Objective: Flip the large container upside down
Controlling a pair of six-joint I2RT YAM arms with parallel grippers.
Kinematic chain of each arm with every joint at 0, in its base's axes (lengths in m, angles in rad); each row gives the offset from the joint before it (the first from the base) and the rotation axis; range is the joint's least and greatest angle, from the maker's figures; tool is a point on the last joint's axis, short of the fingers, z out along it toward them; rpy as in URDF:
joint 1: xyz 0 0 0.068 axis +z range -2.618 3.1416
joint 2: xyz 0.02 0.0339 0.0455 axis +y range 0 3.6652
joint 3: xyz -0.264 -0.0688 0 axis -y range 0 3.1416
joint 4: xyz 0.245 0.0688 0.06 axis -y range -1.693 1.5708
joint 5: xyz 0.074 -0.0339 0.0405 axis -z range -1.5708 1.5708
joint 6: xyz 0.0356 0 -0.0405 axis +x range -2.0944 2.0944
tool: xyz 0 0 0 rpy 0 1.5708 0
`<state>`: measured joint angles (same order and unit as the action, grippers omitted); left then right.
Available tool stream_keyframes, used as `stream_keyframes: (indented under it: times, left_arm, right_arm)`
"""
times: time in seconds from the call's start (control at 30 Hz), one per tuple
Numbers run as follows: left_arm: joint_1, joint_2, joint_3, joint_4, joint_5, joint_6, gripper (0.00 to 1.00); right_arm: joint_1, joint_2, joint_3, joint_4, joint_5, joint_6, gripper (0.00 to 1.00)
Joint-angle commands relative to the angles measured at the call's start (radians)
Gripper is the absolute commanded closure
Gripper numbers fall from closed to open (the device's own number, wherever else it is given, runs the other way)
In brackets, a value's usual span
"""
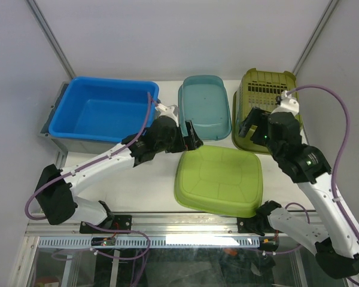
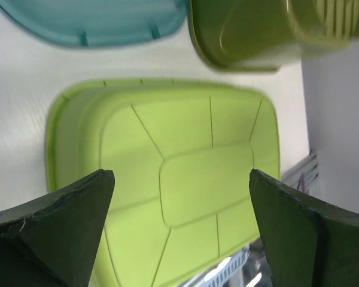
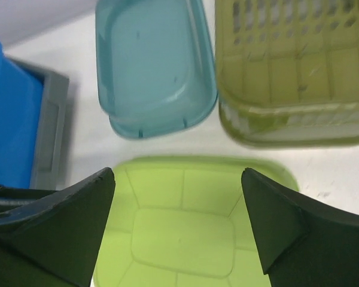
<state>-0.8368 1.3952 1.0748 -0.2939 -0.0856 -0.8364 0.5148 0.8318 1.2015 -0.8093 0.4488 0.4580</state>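
Two hands, both empty, is what I get from this. The left hand (image 1: 189,136) is spread as wide as it goes with nothing between its fingers, and the right hand (image 1: 252,125) is wide open too, holding nothing.

The lime green container (image 1: 220,179) sits on the tabletop (image 1: 149,179) near the front edge, roughly in the middle between the two arms. Its ribbed bottom faces up and its rim is down. So if that's the "large container", I'd say the flip looks done.

The bit that matters for whatever comes next is that the container is just in front of the left hand and a little to its right. That hand hovers by the container's far-left corner. I can't tell whether it's touching or only just beside it. The container's long side runs left to right across the tabletop.

The right hand is further off, up by the olive basket (image 1: 266,89), though its camera sees the container at a slant. The left arm is clearly the nearer one. The teal tub (image 1: 204,104) and blue bin (image 1: 105,107) sit behind, the tub upside down and the bin upright.
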Motion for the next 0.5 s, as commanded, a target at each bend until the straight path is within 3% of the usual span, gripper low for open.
stream_keyframes:
  times: [0.0, 0.2, 0.47]
  left_arm:
    - [-0.114, -0.04, 0.023, -0.14, 0.023, 0.101, 0.01]
    - [-0.237, 0.006, -0.057, -0.173, 0.023, 0.034, 0.01]
    - [-0.248, 0.073, -0.117, -0.152, 0.016, 0.022, 0.01]
  right_arm:
    - [-0.004, 0.103, -0.026, -0.173, -0.188, 0.183, 0.07]
    - [-0.048, 0.099, -0.186, -0.317, -0.097, 0.403, 0.01]
    - [-0.133, 0.08, -0.316, -0.331, -0.095, 0.526, 0.01]
